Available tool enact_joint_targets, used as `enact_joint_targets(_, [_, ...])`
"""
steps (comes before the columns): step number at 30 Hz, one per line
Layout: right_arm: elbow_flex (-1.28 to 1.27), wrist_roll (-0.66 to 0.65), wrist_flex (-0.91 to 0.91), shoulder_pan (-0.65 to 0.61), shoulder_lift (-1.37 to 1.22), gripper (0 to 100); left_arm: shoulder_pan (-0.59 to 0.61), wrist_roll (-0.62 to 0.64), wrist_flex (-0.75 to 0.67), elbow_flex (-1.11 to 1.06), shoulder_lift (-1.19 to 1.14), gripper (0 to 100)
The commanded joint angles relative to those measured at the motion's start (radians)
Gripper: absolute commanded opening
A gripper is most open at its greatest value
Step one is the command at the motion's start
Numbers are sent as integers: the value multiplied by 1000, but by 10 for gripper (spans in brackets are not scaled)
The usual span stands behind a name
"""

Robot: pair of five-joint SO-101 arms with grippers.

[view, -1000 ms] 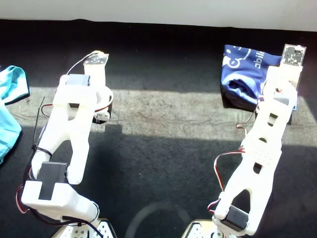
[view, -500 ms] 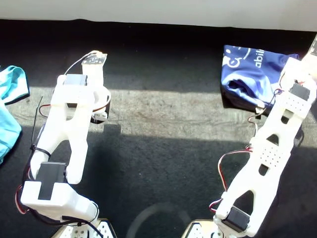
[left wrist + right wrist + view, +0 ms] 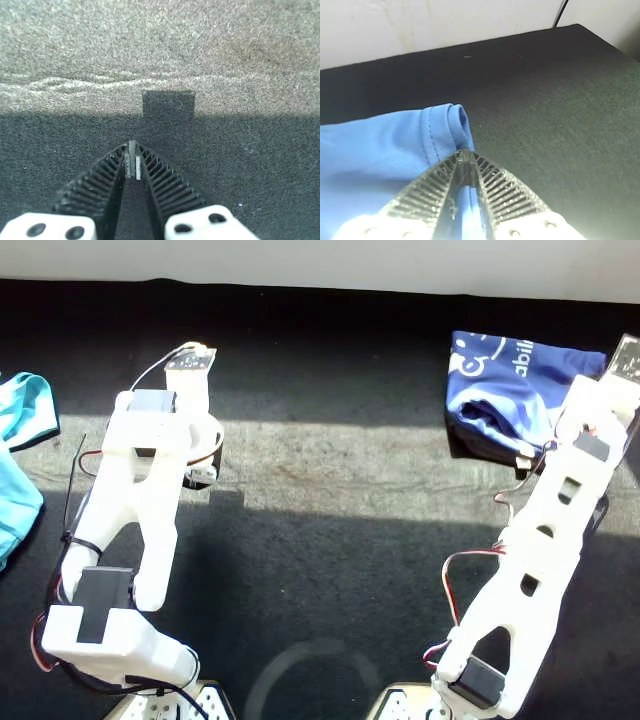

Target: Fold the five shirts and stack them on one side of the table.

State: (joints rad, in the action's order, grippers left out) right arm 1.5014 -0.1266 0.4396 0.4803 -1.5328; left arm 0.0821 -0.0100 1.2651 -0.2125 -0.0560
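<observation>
The desk [image 3: 330,570] is covered in a dark, felt-like cloth. A pale band of sunlight [image 3: 340,455] crosses it from 9 o'clock to 3 o'clock, with shade on both sides. A white wall [image 3: 320,258] runs along the 12 o'clock edge. Near 6 o'clock a faint ring mark [image 3: 305,680] shows on the cloth. In the left wrist view a thin wrinkle [image 3: 75,84] runs through the lit cloth, and a square shadow [image 3: 168,104] sits at the sunlight's edge. In the right wrist view a dark cable [image 3: 562,12] hangs against the wall beyond the desk's corner.

One shirt [image 3: 500,390] lies far right on the table [image 3: 330,470], another shirt [image 3: 15,470] far left.
</observation>
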Motion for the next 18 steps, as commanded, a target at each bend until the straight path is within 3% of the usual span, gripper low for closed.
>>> enact_joint_targets(1, [42, -8, -41, 28, -2, 6, 5, -9, -3, 2, 45, 11])
enact_joint_targets(6, [110, -2, -18, 51, 24, 6, 5, -9, -5, 2, 45, 11])
enact_joint_targets(9, [182, 15, 79, 59, 77, 6, 5, -9, -9, 2, 45, 11])
enact_joint_targets(14, [225, 210, 280, 67, 222, 8, 5, -9, -9, 2, 45, 11])
enact_joint_targets(18, [222, 226, 478, 22, 348, 8, 5, -9, -9, 2, 45, 11])
